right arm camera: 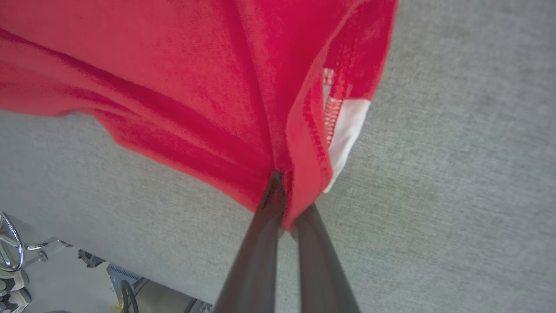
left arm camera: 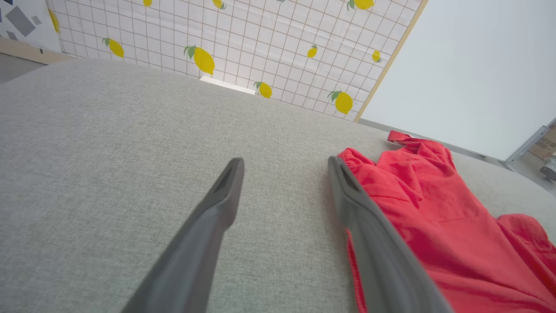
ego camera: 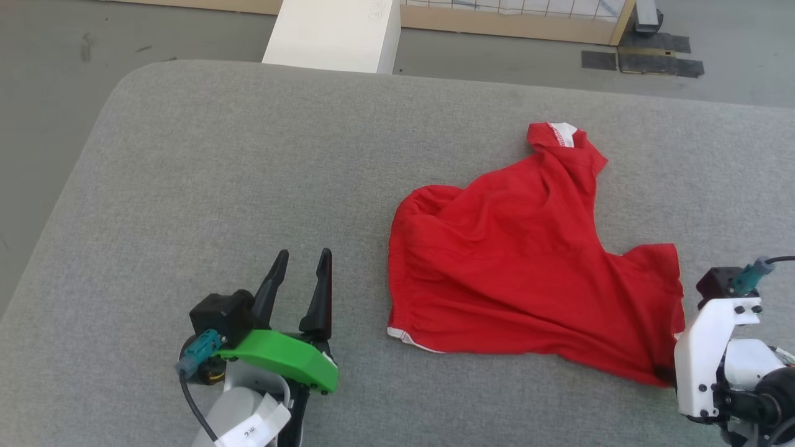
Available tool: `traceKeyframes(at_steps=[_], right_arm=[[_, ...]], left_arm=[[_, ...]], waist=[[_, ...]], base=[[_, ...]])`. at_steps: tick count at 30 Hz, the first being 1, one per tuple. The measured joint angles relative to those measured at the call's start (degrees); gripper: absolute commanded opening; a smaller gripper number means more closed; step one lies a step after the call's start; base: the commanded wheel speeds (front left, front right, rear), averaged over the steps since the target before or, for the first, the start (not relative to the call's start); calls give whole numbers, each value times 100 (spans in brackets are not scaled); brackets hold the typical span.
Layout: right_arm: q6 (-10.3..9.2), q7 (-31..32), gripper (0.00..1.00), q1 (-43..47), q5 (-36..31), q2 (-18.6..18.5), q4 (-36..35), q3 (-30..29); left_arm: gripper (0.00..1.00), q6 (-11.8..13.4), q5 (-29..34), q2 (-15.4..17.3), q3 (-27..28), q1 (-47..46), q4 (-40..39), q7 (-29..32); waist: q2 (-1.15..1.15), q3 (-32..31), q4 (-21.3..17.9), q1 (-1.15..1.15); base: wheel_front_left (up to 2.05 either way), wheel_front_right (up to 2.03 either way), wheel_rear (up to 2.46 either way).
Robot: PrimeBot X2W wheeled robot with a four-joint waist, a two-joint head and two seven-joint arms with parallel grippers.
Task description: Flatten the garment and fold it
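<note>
Right claw: its two dark fingers are drawn narrow, pinching a folded edge of the red thin-fabric shorts at their near right corner, where a patch of white trim shows beside the stitched seam.
Left claw: fingers spread wide with nothing between them, over bare cloth close to the near edge of the table, left of the shorts and apart from them.
Shorts: lying rumpled on the right half of the grey fabric-covered table, one leg stretching toward the far edge and ending in a white-trimmed tip, a thin white hem at the near left corner.
Beyond the far edge: a white rectangular box on the floor.
Backdrop: a grid-patterned panel with yellow lemons.
</note>
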Motion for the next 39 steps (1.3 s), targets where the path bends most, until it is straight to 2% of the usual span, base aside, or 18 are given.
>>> traceKeyframes(at_steps=[1, 2, 3, 12, 16, 20, 23, 25, 27, 30, 33, 39], right_arm=[[0, -85, 16, 29, -69, 77, -88, -68], [0, -174, 48, 49, -86, 156, -174, -140], [0, -258, 100, 64, -97, 211, -238, -192], [-1, -1397, 100, 7, 110, 737, -1058, -1112], [0, -2072, 100, -106, 112, 881, -1334, -1346], [-1, -2361, 100, -74, 111, 961, -1473, -1438], [-1, -2421, 100, 5, 110, 998, -1527, -1422], [-1, -2460, 100, 65, 110, 1013, -1540, -1393], [-1, -2490, 100, 110, 109, 1022, -1535, -1368], [-1, -2562, 100, 157, 124, 1023, -1480, -1300], [-1, -2642, 100, 213, 198, 1027, -1359, -1182], [-1, -2739, 100, 220, 216, 1031, -1246, -1003]], left_arm=[[100, 0, -2, 0, -8, 1, 0, 2], [100, 0, -5, 1, -14, 3, 1, 25], [100, 0, -7, 2, -20, 7, 1, 30], [100, 5, -41, 79, -68, 116, -3, 52], [100, 11, -41, 102, -101, 161, -20, 124], [100, 60, -40, 118, -277, 179, -60, 464], [100, 170, -46, 100, -503, 159, -62, 1210], [100, 292, -75, 74, -684, 101, -38, 1967], [100, 480, -191, 52, -882, -3, 8, 2837], [100, 769, -223, 1, -1053, -180, -10, 3801], [100, 1026, -186, 27, -1096, -365, -43, 4459], [100, 1289, -101, 204, -1182, -477, -4, 5176]], waist=[[0, -11, -4, 0], [0, -25, -7, 0], [0, -35, -10, 0], [0, -259, -9, 0], [0, -350, 16, 0], [0, -417, 16, 0], [0, -445, -26, 0], [0, -455, -80, 0], [0, -460, -136, 0], [0, -452, -233, 0], [0, -419, -354, 0], [0, -321, -585, 0]], base=[[0, 0, 0], [0, 0, 0], [0, 0, 0], [0, 0, 0], [0, 0, 0], [0, 0, 0], [0, 0, 0], [0, 0, 0], [0, 0, 0], [0, 0, 0], [0, 0, 0], [0, 0, 0]])
